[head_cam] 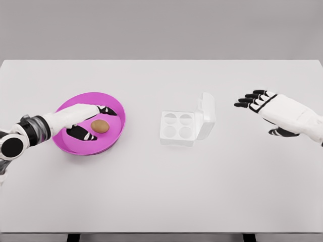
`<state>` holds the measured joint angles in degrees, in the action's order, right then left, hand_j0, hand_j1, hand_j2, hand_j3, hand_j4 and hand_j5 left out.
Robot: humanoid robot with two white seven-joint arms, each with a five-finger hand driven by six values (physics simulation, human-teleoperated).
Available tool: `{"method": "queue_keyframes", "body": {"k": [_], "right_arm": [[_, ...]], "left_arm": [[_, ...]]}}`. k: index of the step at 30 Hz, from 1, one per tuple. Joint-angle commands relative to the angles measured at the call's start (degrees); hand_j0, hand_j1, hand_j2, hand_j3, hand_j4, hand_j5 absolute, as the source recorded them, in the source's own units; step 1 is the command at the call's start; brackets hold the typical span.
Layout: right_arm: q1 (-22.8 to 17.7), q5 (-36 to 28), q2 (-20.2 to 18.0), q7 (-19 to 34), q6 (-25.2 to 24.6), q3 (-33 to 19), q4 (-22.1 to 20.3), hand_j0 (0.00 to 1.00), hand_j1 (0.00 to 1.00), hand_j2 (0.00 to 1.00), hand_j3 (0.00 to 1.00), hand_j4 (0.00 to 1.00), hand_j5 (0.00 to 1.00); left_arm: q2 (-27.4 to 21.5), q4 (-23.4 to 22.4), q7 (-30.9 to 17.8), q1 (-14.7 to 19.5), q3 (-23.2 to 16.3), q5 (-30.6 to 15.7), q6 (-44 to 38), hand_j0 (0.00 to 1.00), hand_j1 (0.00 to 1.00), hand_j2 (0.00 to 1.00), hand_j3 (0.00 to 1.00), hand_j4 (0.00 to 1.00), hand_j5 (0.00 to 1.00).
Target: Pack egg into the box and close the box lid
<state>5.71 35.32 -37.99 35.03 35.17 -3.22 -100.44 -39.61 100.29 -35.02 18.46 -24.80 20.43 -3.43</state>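
Observation:
A brown egg (100,126) lies inside a magenta bowl (115,135) on the left of the white table. My left hand (91,121) reaches into the bowl, its fingers spread above and beside the egg, thumb below; the egg lies loose between them. A white egg box (178,128) with four empty cups sits at the table's centre, its lid (206,113) standing open on the right side. My right hand (255,101) hovers to the right of the box, fingers extended and holding nothing.
The white table (161,191) spans the view; its front edge runs along the bottom and its back edge near the top.

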Motion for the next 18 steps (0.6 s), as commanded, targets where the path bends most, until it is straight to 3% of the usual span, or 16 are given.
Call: {"method": "queue_keyframes", "body": {"k": [1,18], "right_arm": [[0.0,-0.3,-3.9,0.0,-0.2,3.3,0.0,1.00,1.00,1.00,1.00,1.00,1.00],[0.0,-0.1,-6.9,0.0,-0.2,5.9,0.0,1.00,1.00,1.00,1.00,1.00,1.00]], "left_arm": [[0.7,-0.1,0.0,0.0,0.0,1.8,0.0,0.83,0.83,0.83,0.83,0.83,0.83],[2.7,-0.2,0.0,-0.1,-0.4,4.4,0.1,0.80,0.80,0.80,0.80,0.80,0.80]]}}
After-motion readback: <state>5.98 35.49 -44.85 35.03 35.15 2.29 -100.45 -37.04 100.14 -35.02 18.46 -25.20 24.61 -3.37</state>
